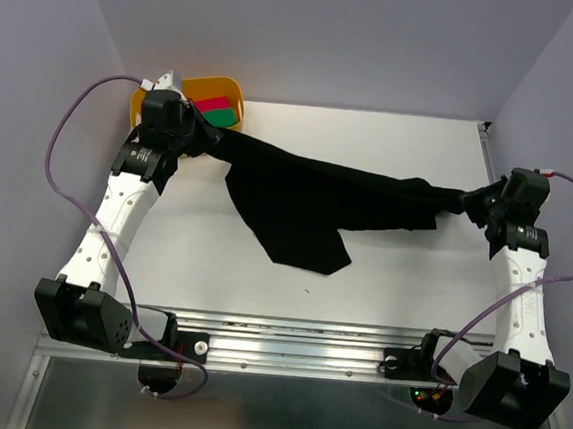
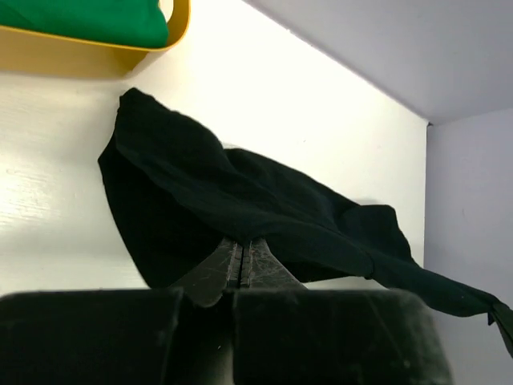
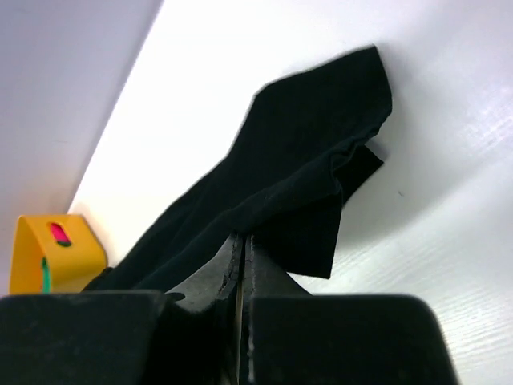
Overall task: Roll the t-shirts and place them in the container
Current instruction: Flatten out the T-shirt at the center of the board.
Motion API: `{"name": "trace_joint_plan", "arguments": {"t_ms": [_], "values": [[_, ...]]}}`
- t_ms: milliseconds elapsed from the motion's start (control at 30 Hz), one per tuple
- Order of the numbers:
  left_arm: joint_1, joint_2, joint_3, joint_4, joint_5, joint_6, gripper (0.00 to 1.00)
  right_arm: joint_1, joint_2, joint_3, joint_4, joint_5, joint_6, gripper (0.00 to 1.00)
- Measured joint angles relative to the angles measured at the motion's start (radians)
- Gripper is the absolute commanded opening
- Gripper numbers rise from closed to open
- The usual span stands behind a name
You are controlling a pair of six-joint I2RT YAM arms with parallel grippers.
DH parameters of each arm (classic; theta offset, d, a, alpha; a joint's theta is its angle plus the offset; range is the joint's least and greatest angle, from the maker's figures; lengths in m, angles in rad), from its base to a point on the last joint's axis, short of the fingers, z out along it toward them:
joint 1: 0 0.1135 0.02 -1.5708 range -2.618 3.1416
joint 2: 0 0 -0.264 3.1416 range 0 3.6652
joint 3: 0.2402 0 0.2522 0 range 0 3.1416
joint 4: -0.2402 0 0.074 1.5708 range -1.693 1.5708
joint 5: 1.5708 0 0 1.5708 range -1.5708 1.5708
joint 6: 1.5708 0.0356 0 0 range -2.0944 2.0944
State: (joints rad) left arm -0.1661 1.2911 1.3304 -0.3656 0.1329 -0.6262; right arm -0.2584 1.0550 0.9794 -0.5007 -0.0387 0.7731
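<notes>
The black t-shirt [image 1: 308, 201] hangs like a hammock between the two arms. One end is just beside the yellow tub [image 1: 232, 94], and the rest runs off across the desk [image 1: 382, 273] to the side well apart from the tub. The left fingers [image 2: 244, 261] are pressed together on a bunch of cloth right next to the tub. The right fingers [image 3: 243, 257] pinch the other end, far from it. A loose flap sags from the middle and seems to touch the desk on the side of the tub nearer the arm bases. Green cloth [image 1: 220, 118] lies inside the tub.

I'd say they are at the spreading-out step, with no rolling begun. Next, the shirt needs lifting high and stretching taut between the two arms so the sagging flap does not fold under.
</notes>
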Motion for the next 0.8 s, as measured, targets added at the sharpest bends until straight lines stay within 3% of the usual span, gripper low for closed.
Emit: {"name": "trace_joint_plan", "arguments": {"t_ms": [333,800], "values": [[0.040,0.001,0.107,0.000,0.022,0.019,0.00,0.000,0.014,0.211,0.000,-0.132,-0.027,0.01],[0.138,0.033,0.558,0.000,0.081,0.035,0.00,0.002,0.109,0.718,0.041,-0.280,-0.050,0.01]]}}
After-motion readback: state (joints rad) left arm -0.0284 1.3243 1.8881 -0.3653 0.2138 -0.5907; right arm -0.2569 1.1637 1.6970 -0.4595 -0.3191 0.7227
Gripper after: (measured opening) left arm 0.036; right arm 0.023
